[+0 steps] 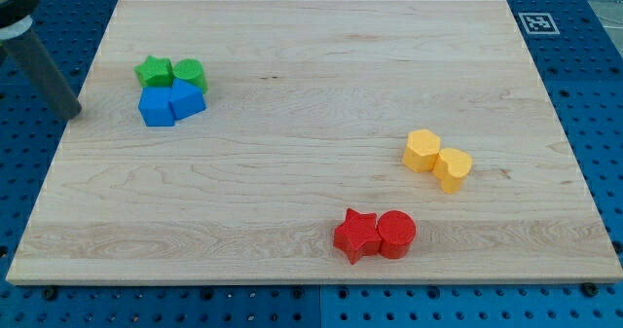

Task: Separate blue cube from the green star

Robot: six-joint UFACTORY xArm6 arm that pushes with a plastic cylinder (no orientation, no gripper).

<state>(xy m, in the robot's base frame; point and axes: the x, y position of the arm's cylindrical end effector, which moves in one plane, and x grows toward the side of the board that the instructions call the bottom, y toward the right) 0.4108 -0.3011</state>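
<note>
A green star (154, 72) lies near the board's upper left, touching a green cylinder (190, 75) on its right. Right below the star sits a blue cube (156, 106), touching it, with a second blue block (187, 99) pressed against the cube's right side. My dark rod comes down from the view's top left; my tip (71, 113) is at the board's left edge, left of the blue cube and apart from it.
A wooden board (311, 36) lies on a blue pegboard surface. A yellow hexagon (422, 150) and a yellow heart-like block (453, 167) sit at the right. A red star (357, 236) and a red cylinder (396, 235) sit at bottom centre.
</note>
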